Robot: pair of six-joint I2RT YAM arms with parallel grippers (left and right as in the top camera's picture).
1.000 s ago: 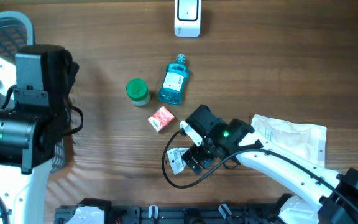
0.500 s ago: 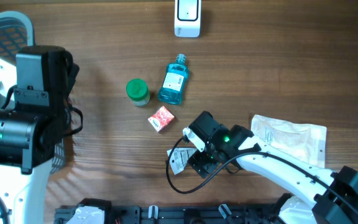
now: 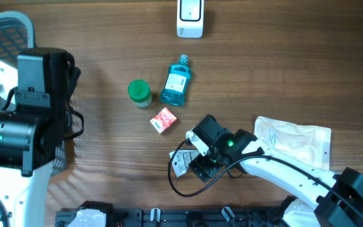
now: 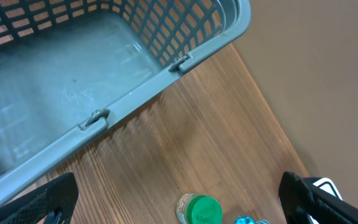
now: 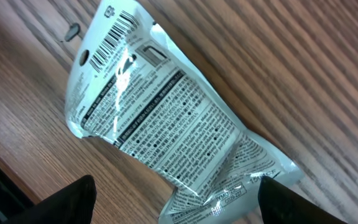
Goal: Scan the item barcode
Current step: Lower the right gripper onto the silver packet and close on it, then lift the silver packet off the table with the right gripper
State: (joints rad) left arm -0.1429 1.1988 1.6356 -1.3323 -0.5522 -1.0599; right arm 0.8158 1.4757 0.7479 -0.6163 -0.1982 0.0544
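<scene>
Scanner [image 3: 190, 17] top centre, bottle [image 3: 176, 81] below it, jar [image 3: 138, 92] just left of that, small box [image 3: 164, 120] lower down, pouch [image 3: 180, 164] lower centre beneath the right gripper [image 3: 193, 161], plastic bag [image 3: 293, 142] right, basket [image 3: 5, 31] upper left.

A mock shop checkout: a barcode scanner [image 3: 190, 17] on a wooden bench [image 3: 295, 69], a shopping basket [image 4: 135, 92] well left of it.

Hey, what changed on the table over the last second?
The right hand drew back slightly toward its base over the white packet and its fingers narrowed a little; nothing is grasped. The packet, bottle, green jar, red box and left hand stayed put.
</scene>
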